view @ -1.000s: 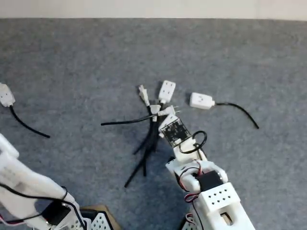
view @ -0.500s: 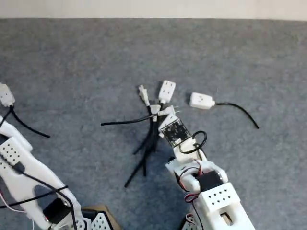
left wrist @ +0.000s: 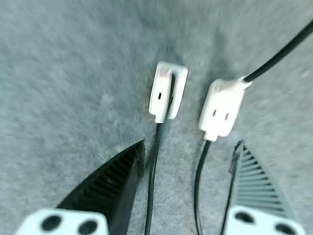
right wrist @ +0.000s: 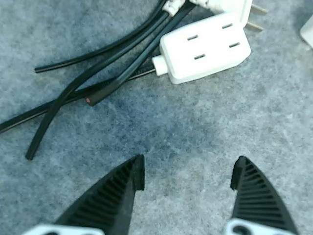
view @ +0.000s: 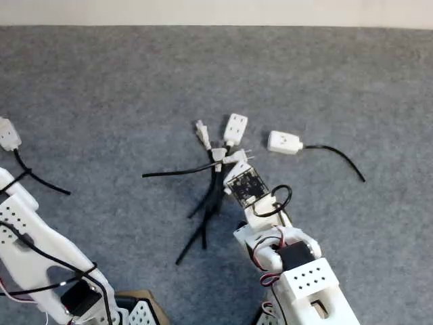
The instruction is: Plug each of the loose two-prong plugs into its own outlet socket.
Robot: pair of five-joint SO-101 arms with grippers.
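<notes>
In the high view, a white outlet socket (view: 235, 126), a two-prong plug (view: 201, 132) and a second plug (view: 235, 157) lie bunched with black cords (view: 206, 203) at mid-table. Another socket (view: 284, 142) lies to their right and a third (view: 8, 134) at the far left. My right gripper (right wrist: 189, 164) hovers open just short of the middle socket (right wrist: 203, 46), with a plug's prongs (right wrist: 254, 10) beyond it. My left gripper (left wrist: 190, 147) is open above two white corded pieces: a slotted socket (left wrist: 222, 107) and another lying face up.
The grey carpeted table (view: 101, 88) is bare at the back and at the right front. The left arm (view: 27, 237) stands at the front left corner and the right arm (view: 291, 261) at the front centre. One socket's cord (view: 338, 157) trails to the right.
The left arm has swung up and toward the far-left socket. The right arm and the plugs and sockets have not moved.
</notes>
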